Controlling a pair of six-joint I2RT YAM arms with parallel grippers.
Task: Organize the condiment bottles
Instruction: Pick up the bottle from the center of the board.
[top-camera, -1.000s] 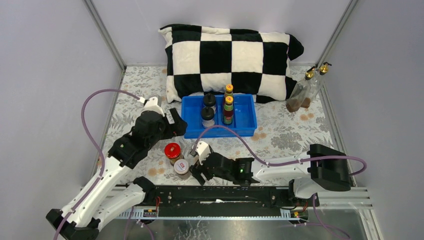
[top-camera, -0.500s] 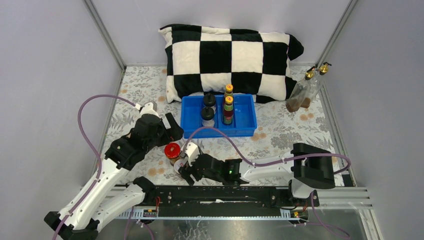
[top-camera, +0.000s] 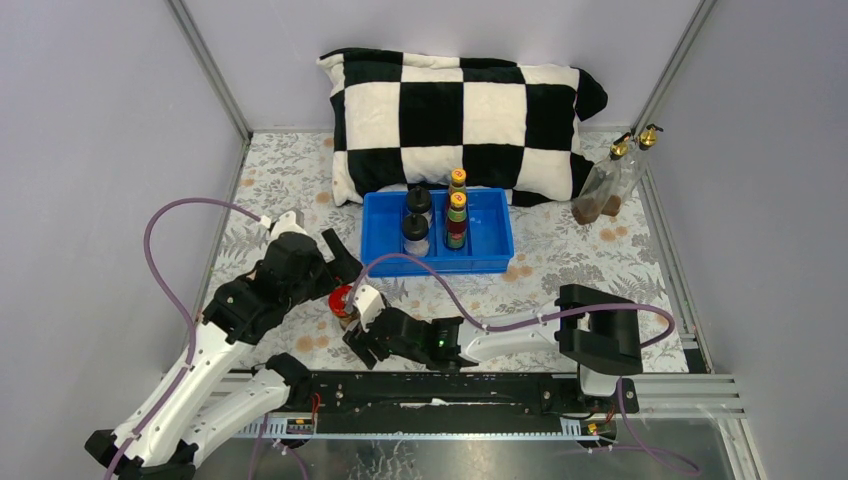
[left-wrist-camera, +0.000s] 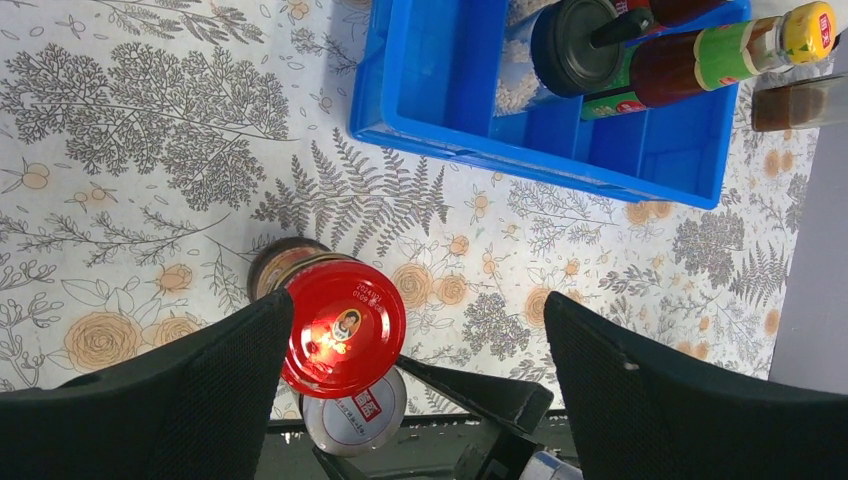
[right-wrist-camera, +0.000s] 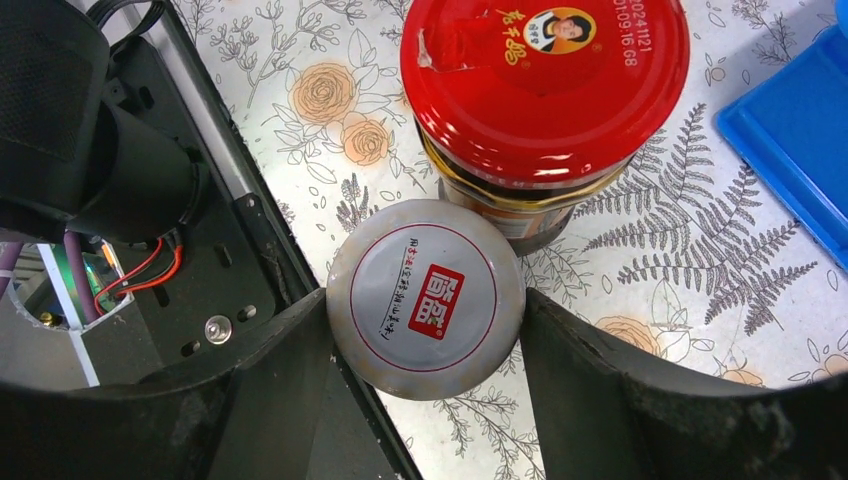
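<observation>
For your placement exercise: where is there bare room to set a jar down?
Blue tray's left end beside the black-capped jars; tablecloth between tray and gold-spouted bottles. Crowded up front: left gripper, right gripper, red-lidded jar, white-lidded jar.

Red-lidded jar (right-wrist-camera: 545, 70) and white-lidded jar (right-wrist-camera: 427, 298) upright, just beside each other, near edge. Two black-capped jars (top-camera: 415, 230) and two yellow-capped sauce bottles (top-camera: 457, 215) upright in blue tray (top-camera: 492, 235). Two gold-spouted bottles (top-camera: 603, 185) tilted, far-right corner.

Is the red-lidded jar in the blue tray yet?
No, the left wrist view shows the red-lidded jar standing on the floral cloth outside the blue tray, beside the white-lidded jar.
</observation>
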